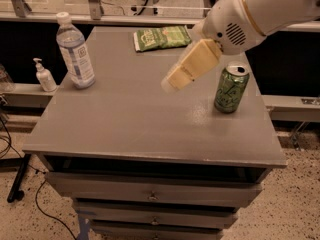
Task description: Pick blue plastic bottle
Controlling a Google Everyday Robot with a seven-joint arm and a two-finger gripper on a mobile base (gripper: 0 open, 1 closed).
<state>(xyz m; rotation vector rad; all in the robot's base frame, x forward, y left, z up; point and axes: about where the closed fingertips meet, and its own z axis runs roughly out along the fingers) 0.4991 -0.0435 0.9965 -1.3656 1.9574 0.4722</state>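
Note:
The blue plastic bottle (75, 51) stands upright at the far left of the grey tabletop (125, 119). It is clear, with a white cap and a pale blue-and-white label. My gripper (172, 81) hangs over the middle of the table, well to the right of the bottle and apart from it. Its cream fingers point down and left. The white arm reaches in from the upper right.
A green drink can (231, 88) stands near the table's right edge, just right of the gripper. A green snack bag (162, 37) lies at the back. A small white pump dispenser (44, 76) stands on a ledge left of the table. Drawers are below the top.

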